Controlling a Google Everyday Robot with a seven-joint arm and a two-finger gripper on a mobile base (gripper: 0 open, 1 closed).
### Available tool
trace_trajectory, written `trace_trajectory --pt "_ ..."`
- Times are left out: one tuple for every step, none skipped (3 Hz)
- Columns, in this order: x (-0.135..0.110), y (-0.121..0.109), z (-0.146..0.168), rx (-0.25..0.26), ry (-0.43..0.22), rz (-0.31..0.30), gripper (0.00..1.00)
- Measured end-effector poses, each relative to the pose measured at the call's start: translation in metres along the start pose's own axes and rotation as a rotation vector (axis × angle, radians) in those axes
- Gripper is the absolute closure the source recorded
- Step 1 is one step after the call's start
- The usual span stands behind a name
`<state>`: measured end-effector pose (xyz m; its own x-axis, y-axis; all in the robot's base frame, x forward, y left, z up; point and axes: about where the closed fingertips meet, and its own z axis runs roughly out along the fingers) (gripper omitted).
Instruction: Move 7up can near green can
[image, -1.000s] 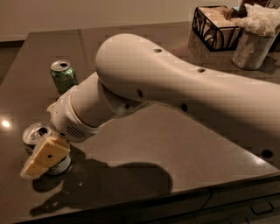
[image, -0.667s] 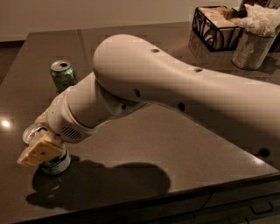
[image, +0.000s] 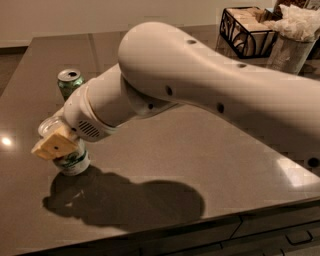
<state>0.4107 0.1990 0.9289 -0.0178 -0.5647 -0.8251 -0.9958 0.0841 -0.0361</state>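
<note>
Dark brown counter (image: 200, 150) under warm light, with a black wire basket (image: 247, 31) and a cup stuffed with paper napkins (image: 292, 42) at the far right corner, well clear of the work. The single arm sweeps in from the right and fills most of the view. Its hand (image: 59, 140) is at the near-left of the counter, closed on the 7up can (image: 75, 161): one tan pad sits flat against the can's near side, the opposite side is hidden behind the can. Can is upright, long axis vertical, silver top showing just above the pad, white body with green lettering and a green band at the base below it. Can't tell if the base is touching the counter or just off it; the shadow sits right underneath. Green can (image: 69, 84) is also upright, silver top, all-green body, standing farther back on the counter almost straight behind the held can, a touch right in view. Near, but with clear counter between them. My read: grasp is done, transport is what's left, a short push away from the camera toward the green can, then set down beside it. Main risk is the wrist or the held can clipping the green can on approach.
</note>
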Motion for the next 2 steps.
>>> trace_trajectory --pt "-0.008 -0.044 -0.010 0.103 -0.014 0.033 1.00" --pt "-0.012 -0.076 -0.010 0.177 -0.023 0.049 1.00"
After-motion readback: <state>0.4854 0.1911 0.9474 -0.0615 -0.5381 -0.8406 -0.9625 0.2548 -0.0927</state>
